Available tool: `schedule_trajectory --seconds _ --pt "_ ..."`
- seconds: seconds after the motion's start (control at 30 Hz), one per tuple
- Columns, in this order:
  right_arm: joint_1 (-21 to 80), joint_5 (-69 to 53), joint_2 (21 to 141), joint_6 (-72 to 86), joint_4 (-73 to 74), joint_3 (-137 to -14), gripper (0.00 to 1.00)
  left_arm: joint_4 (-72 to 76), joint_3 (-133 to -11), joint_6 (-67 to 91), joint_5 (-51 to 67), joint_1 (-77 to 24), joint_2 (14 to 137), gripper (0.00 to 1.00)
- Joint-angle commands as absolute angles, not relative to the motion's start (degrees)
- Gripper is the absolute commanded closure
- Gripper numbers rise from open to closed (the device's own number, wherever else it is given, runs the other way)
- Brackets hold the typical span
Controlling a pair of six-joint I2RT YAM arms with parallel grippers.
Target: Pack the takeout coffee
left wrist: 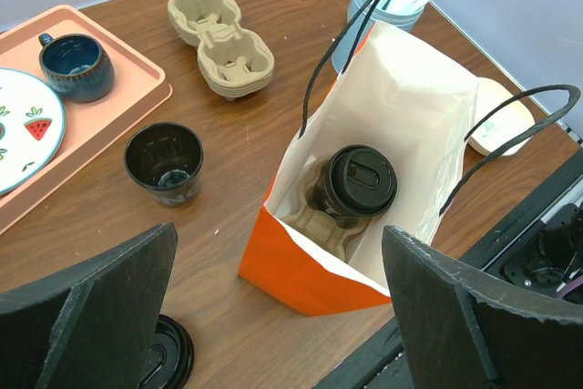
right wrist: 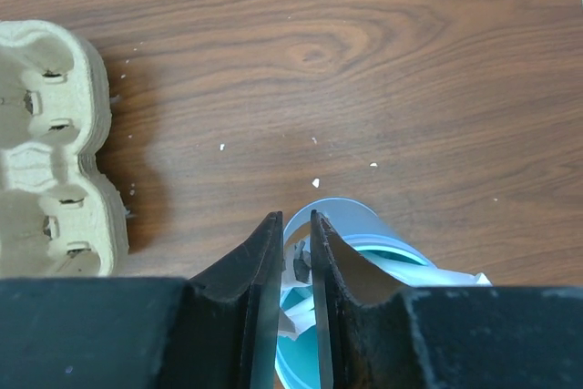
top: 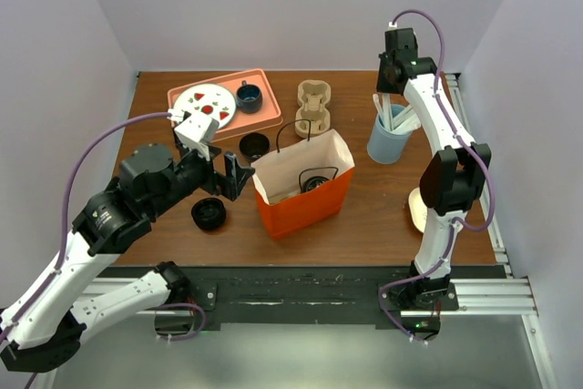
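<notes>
The takeout coffee [left wrist: 360, 181], a dark cup with a black sip lid, stands in a cardboard carrier inside the open orange paper bag [left wrist: 310, 266]. In the top view the bag [top: 305, 202] is at the table's middle and the coffee [top: 316, 181] shows through its mouth. My left gripper [top: 232, 173] hovers just left of the bag, wide open and empty; in the left wrist view [left wrist: 282, 316] its fingers [left wrist: 91, 307] frame the bag. My right gripper [top: 392, 79] is raised at the far right, above a blue cup of wrapped straws [right wrist: 355, 243]. Its jaws [right wrist: 293, 216] are almost together and hold nothing.
A lidless dark cup [top: 254, 145] and a loose black lid [top: 209, 214] sit left of the bag. A spare cardboard carrier [top: 312, 108] lies behind it. A pink tray [top: 264, 120] holds a plate [top: 205, 105] and a blue mug [top: 249, 96]. A white object [top: 416, 209] lies at the right.
</notes>
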State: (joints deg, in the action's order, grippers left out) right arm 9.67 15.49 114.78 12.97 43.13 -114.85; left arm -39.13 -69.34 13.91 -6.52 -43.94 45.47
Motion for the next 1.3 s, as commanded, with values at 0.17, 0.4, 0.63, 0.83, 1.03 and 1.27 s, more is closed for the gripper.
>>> schedule_trajectory --seconds 0.17,0.4,0.63,0.83,1.03,1.27 --pt "9.3 18.4 112.5 11.9 40.0 -116.0 0.73 -37.6 -70.8 13.2 -6.1 -44.1 46.0 0.00" --pt "9.3 19.0 113.0 11.1 40.3 -117.2 0.85 -37.4 -70.8 13.4 -5.6 -44.1 45.9 0.00" --pt "9.4 20.1 113.0 10.0 40.4 -118.2 0.80 -37.3 -70.5 13.8 -5.3 -44.1 45.3 0.00" --pt "9.4 20.9 112.6 9.3 40.2 -118.3 0.80 -37.2 -70.6 14.2 -4.8 -44.1 45.4 0.00" --pt "9.4 20.6 112.3 8.8 40.6 -117.9 0.95 -37.1 -70.5 14.8 -4.4 -44.1 45.0 0.00" --pt "9.4 23.5 111.3 8.1 43.8 -122.2 1.00 -37.8 -71.2 14.6 -5.4 -44.1 44.6 0.00"
